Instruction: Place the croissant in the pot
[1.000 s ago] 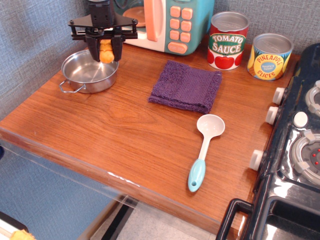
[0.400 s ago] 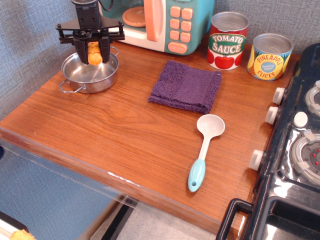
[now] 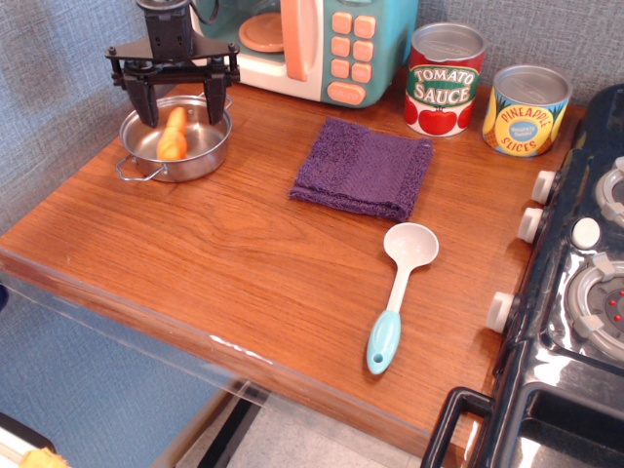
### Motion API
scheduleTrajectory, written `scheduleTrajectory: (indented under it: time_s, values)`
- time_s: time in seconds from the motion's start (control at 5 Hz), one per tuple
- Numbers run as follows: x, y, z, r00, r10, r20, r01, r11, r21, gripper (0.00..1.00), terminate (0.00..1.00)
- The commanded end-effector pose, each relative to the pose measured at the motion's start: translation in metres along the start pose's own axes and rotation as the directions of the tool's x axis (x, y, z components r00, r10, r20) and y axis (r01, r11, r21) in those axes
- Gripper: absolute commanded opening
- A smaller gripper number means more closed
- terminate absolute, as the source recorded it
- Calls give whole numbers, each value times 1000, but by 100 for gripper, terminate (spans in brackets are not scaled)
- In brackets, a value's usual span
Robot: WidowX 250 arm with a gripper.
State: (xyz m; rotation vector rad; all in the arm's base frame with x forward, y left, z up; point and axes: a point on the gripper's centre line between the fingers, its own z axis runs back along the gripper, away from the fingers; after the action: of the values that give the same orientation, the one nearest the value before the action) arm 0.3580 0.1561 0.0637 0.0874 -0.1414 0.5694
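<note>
While the gripper [image 3: 177, 97] hangs with jaws spread and empty over the pot [image 3: 209, 153], one croissant [image 3: 174, 135] lying inside directly beneath, a careless lift could clip the rim and tip it, with one spoon [image 3: 398, 295], one purple cloth [image 3: 363, 168] and two cans [image 3: 445, 78] off to its side.

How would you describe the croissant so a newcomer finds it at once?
Start at the toy microwave at the counter's back left. Just in front sits a steel pot beneath the open gripper. The croissant lies inside it, the only orange, ridged thing there.
</note>
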Motion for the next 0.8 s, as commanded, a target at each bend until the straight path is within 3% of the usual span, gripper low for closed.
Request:
scheduleTrajectory:
  time_s: [0.0, 0.2, 0.6]
  values:
    - [-13, -21, 43, 983, -158, 97, 165, 984, -62, 100, 0]
    - [-29, -40, 45, 956, -276, 101, 288, 948, -136, 100, 0]
    - [-50, -57, 44, 923, -374, 93, 385, 907, -173, 100, 0]
